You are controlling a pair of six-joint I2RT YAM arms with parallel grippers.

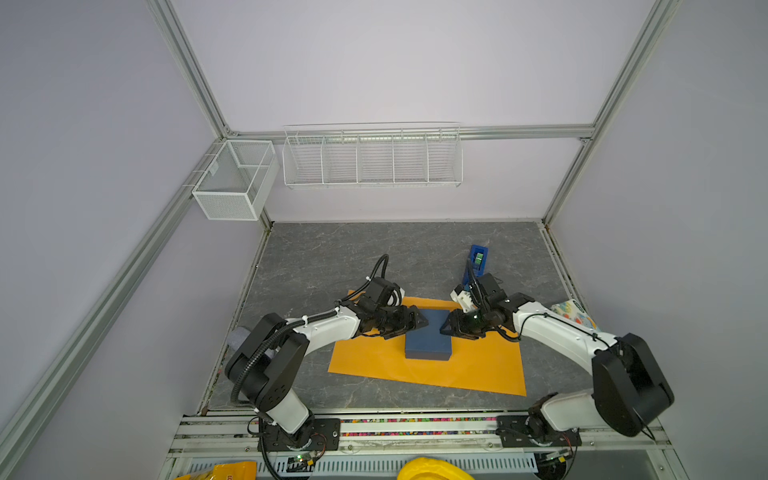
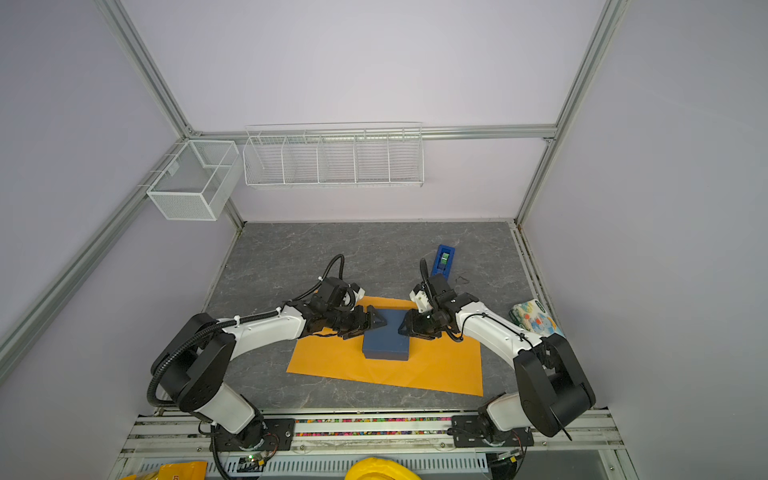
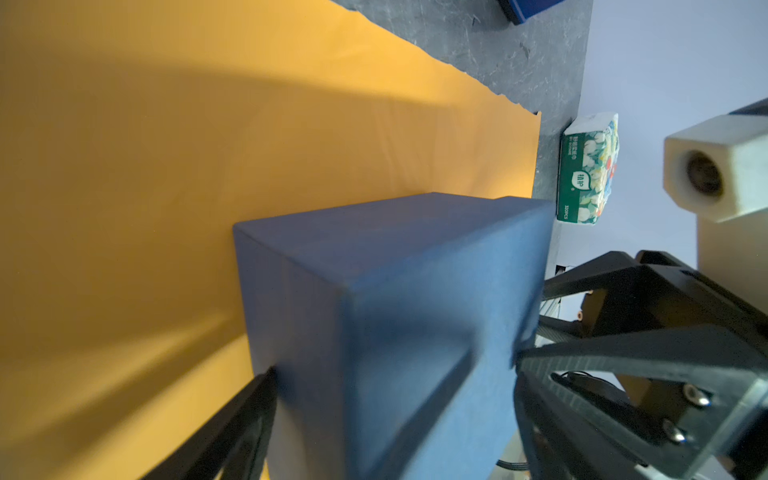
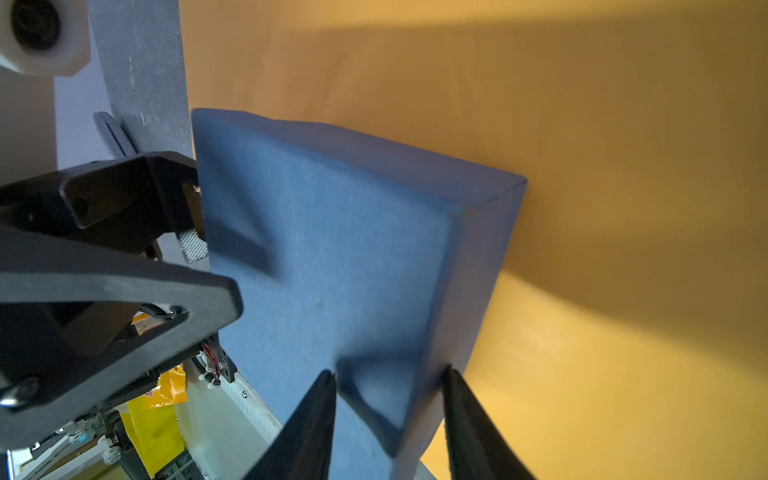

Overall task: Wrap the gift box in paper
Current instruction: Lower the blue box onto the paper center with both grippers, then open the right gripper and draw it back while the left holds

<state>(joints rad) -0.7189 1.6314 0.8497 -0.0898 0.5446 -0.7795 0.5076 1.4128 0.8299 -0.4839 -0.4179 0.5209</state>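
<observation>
Gift box (image 1: 428, 337) lies on the paper (image 1: 469, 370), lower centre in both top views. Placement step is in hand, sheet flat and unfolded. Left end effector (image 1: 419, 322) stands spread wide about the box's upper left corner. Right end effector (image 1: 446, 326) straddles the upper right corner; clamped or not, cannot tell. Next move, by judgement: both withdraw, then one paper edge is lifted over the box.

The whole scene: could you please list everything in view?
gift box: one, slate blue, on the paper
paper: one, orange-yellow, flat on the table
table: one, grey marbled, under everything
tape dispenser: one, bright blue, behind the paper
patterned packet: one, white multicoloured, table's right edge
mesh basket: one, white, left wall
wire rack: one, white, rear wall
bag and dome: one each, yellow, below the front rail
left claw: one, black, open astride the box's left edge
right claw: one, black, astride the box's right edge, grip unclear
</observation>
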